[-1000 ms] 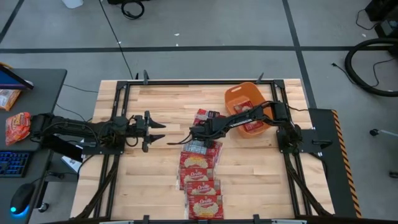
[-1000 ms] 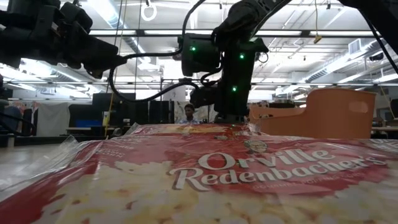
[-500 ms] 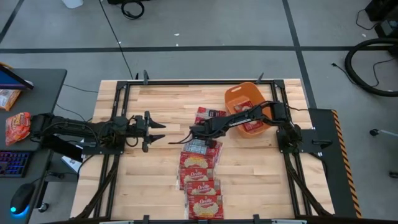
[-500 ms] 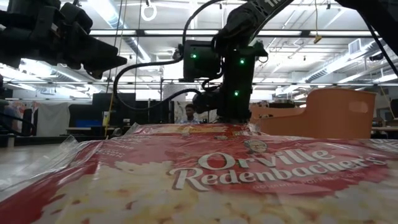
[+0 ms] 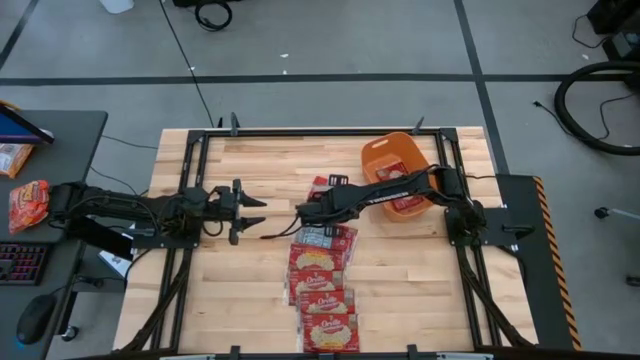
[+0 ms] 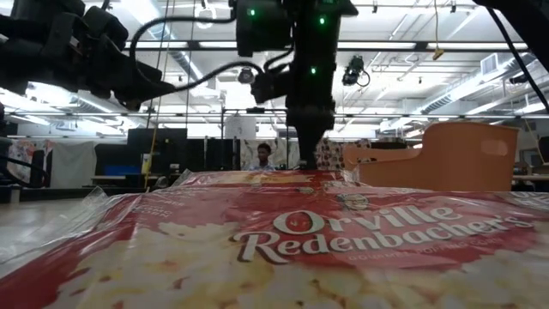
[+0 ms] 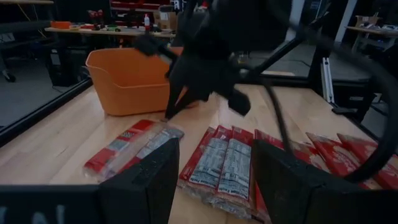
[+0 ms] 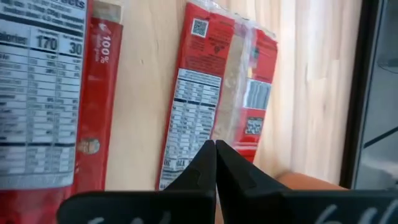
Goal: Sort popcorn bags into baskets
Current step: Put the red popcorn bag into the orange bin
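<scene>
Several red popcorn bags (image 5: 322,290) lie flat in a column down the middle of the table, the farthest ones (image 7: 217,165) with their white backs up. One more bag (image 8: 211,106) lies apart on the wood, toward the orange basket (image 5: 398,185) at the far right. My right gripper (image 8: 215,146) is shut with nothing between its fingers. It hangs slanting down above that lone bag (image 7: 134,144), clear of it. My left gripper (image 5: 255,212) waits open and level at the table's left, pointing at the bags.
A dark metal frame (image 5: 190,160) runs round the wooden table top. On a side desk to the left lie an orange-red snack pouch (image 5: 28,200) and a keyboard. A person (image 6: 262,156) shows far off in the room behind the table.
My right gripper has shut its fingers on nothing, then risen well above the bags and drifted slightly toward the table's left edge. The bags lie as before.
</scene>
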Available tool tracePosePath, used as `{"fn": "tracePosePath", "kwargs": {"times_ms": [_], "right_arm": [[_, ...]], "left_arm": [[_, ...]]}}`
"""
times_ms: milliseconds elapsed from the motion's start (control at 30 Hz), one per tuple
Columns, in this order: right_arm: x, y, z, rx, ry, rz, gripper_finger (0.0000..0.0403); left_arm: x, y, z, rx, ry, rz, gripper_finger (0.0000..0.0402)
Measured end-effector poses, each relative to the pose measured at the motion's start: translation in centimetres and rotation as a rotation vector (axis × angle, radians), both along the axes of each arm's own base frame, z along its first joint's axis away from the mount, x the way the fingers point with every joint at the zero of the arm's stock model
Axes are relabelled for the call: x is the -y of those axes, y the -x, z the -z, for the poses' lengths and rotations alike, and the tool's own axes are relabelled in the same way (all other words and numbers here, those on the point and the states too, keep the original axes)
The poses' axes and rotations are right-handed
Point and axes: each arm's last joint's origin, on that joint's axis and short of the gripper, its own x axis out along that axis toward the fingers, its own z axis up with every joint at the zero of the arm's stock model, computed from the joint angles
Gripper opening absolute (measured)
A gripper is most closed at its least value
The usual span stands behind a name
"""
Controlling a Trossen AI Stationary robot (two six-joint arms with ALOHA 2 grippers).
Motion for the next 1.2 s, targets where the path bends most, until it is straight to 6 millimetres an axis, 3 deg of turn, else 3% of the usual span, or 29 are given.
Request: {"fn": "tracePosePath", "kwargs": {"times_ms": [200,400,500,633,933,1000,1200], "right_arm": [[-0.3,-0.4,-1.0,0.060,-0.044,0.050,0.0007],[-0.2,-0.2,1.5,0.087,-0.047,0.065,0.0075],[1.1,-0.1,2.1,0.080,-0.115,0.106,0.0114],[4.3,-0.2,2.1,0.083,-0.157,0.130,0.0151],[11.6,0.9,2.5,0.095,-0.309,0.183,0.0170],[12.3,1.1,2.7,0.094,-0.341,0.181,0.0168],[11.8,1.8,4.2,0.048,-0.358,0.140,0.0156]], "left_arm": [[0.0,0.0,0.0,-0.001,0.005,0.000,0.0206],[0.0,0.0,0.0,0.000,0.005,0.000,0.0206],[0.0,0.0,0.0,0.000,0.008,0.000,0.0206],[0.0,0.0,0.0,0.000,0.008,-0.001,0.0206],[0.0,0.0,0.1,-0.006,0.006,0.000,0.0206],[0.0,0.0,0.1,-0.012,0.006,0.000,0.0206],[0.0,0.0,0.3,-0.030,0.006,0.001,0.0206]]}}
